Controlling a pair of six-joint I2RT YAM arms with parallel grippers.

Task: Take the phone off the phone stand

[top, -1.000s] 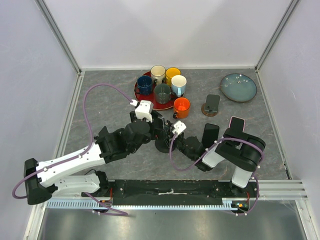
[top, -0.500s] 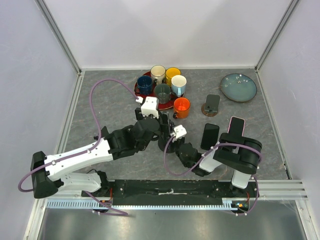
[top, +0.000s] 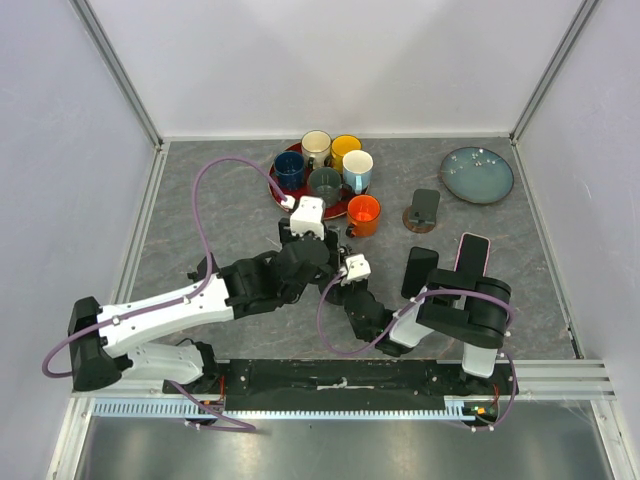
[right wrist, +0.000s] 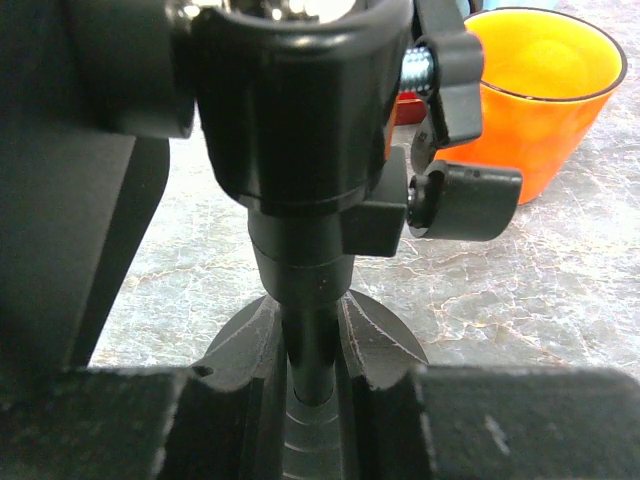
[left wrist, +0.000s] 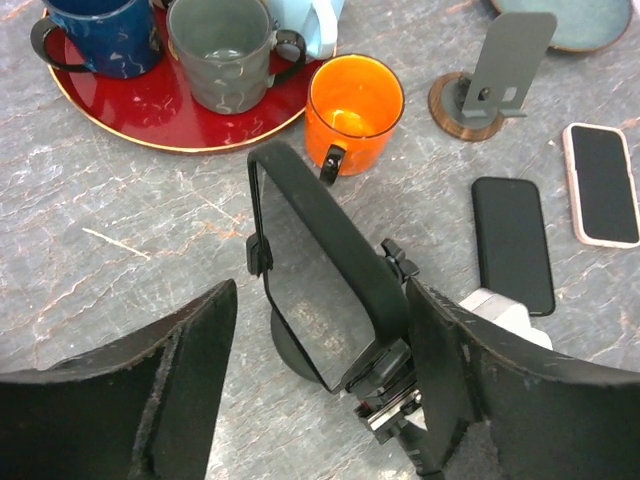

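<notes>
A black phone (left wrist: 305,285) sits tilted in a black stand with a round base (left wrist: 288,352) and a ball head. My left gripper (left wrist: 320,300) is open, one finger (left wrist: 190,370) on each side of the phone without touching it. My right gripper (right wrist: 315,400) is shut on the stand's thin stem (right wrist: 312,345) just above the base (right wrist: 390,345). In the top view the left gripper (top: 318,262) and right gripper (top: 342,290) meet at mid-table and hide most of the stand and phone.
An orange cup (left wrist: 355,100) stands just behind the stand, next to a red tray (left wrist: 150,110) of cups. A black phone (left wrist: 512,243) and a pink-cased phone (left wrist: 603,183) lie flat to the right. A second stand (left wrist: 495,75) and a blue plate (top: 477,174) are at the back right.
My left arm has reached forward and right, bringing its open gripper over the phone. My right forearm has swung left, its gripper staying low at the stand.
</notes>
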